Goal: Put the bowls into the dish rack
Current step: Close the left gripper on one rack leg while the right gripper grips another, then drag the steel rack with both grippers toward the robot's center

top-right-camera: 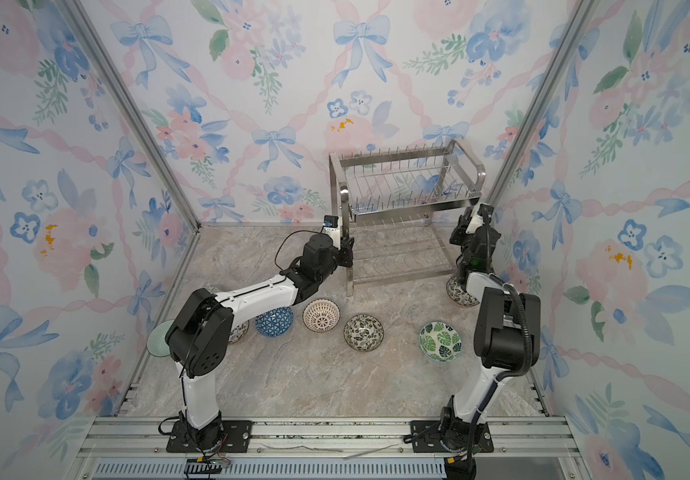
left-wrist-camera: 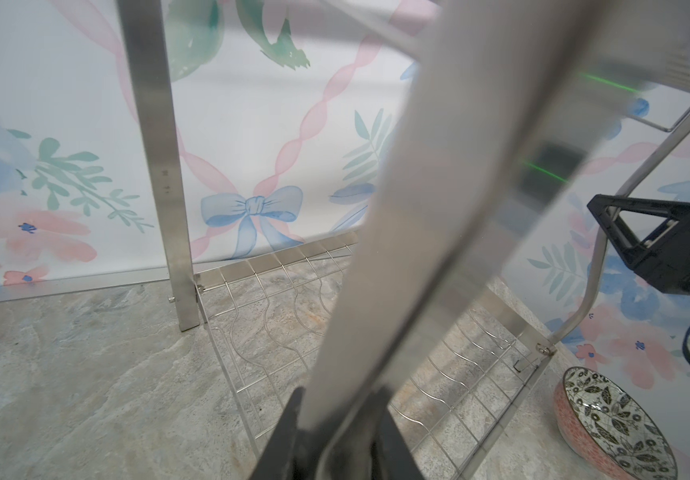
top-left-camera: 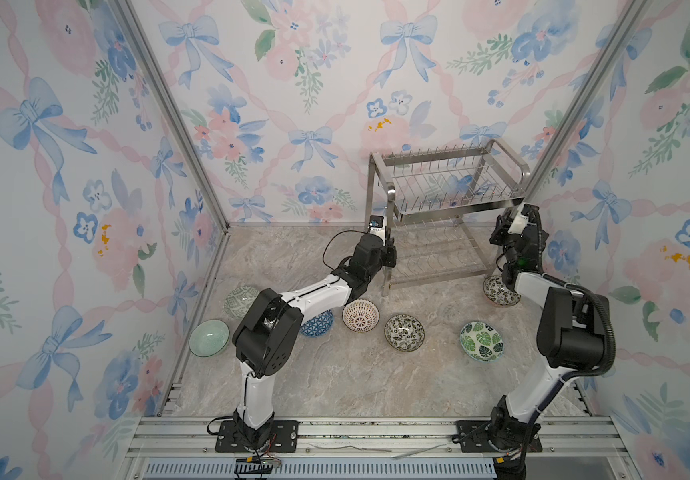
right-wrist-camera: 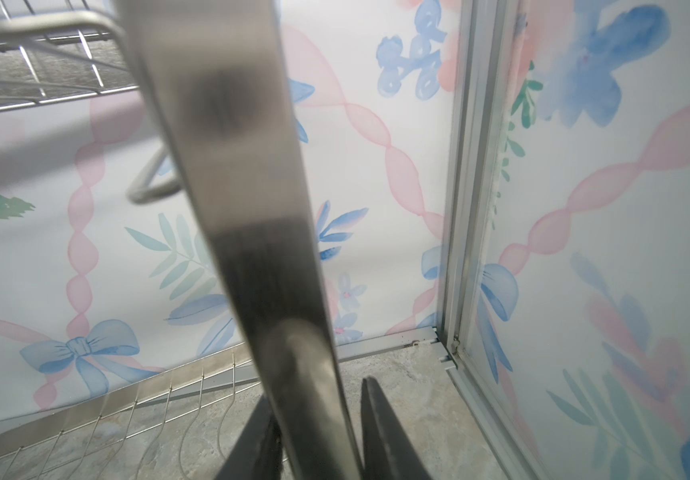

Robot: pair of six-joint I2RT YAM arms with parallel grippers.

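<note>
The marble-look table carries the rack at its far right, standing on its legs. Nearer, bowls lie apart in a loose row: pale green bowl at the left edge, green-patterned bowl, blue bowl showing its inside, lattice bowl, leafy bowl, leaf bowl. A second leafy bowl sits just beside the rack's near right leg.

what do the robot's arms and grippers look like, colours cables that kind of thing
Both arms are white tube links with bulky black joints, bolted on black base plates. The left arm has a thin black cable near its wrist. The right arm has a thick ribbed black hose and a small green light. The left gripper and right gripper are black with tapering fingers.
</note>
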